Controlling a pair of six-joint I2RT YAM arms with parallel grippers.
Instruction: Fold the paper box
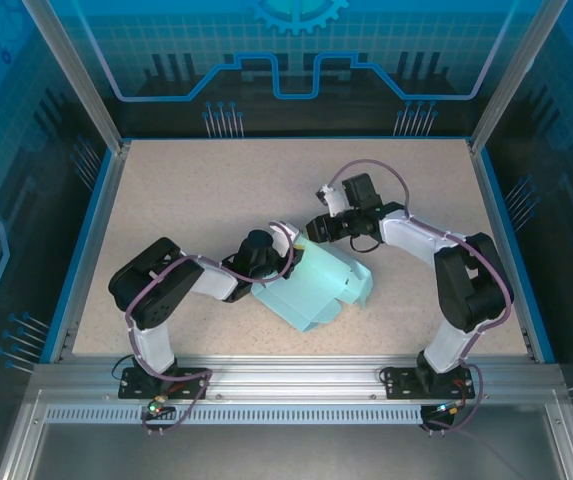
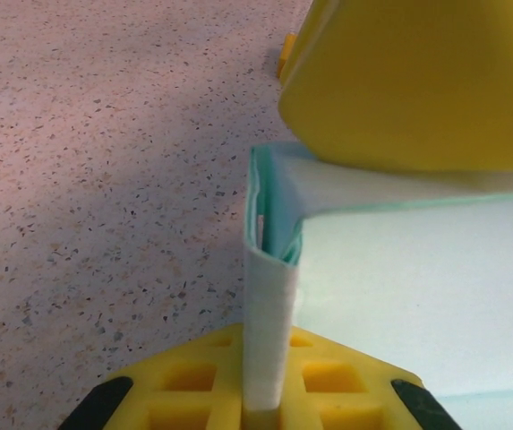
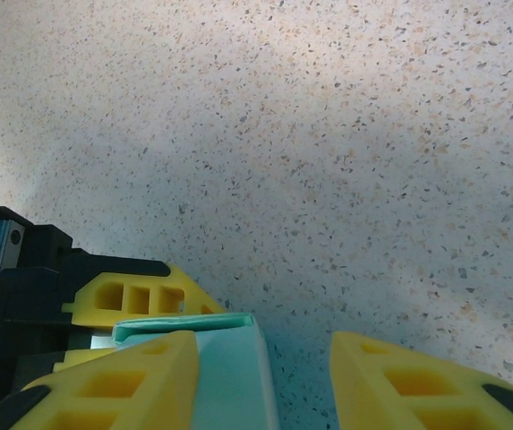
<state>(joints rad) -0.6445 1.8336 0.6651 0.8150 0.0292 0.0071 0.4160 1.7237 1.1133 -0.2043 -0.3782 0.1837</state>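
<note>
Step in hand, as I'm reading it: raising and creasing a side flap. The box [image 1: 316, 290] is lying mid-table [image 1: 196, 190], part folded, between the two arms, its far-left corner up at the grippers.

The left gripper [image 1: 266, 250] is clenching a doubled strip of card. In the left wrist view the strip is standing upright out of the seam between the shut fingers [image 2: 193, 381].

The right gripper [image 3: 265, 345] is hovering above the folded top edge of the box [image 3: 229, 367] with its jaws apart. The card is lying below the fingers, passing under one of them, so it's gripping nothing.

Next move is probably calling for the right jaws to nip or push that edge over. Meanwhile the left is pinning its flap firm, since thin card is likely to spring back or buckle.

Pose: the left arm is sitting with its elbow back at the left and forearm reaching right, wrist low. The right arm is sitting with its elbow out at the right and forearm reaching left, with the right gripper [image 1: 311, 228] just beside the left one
</note>
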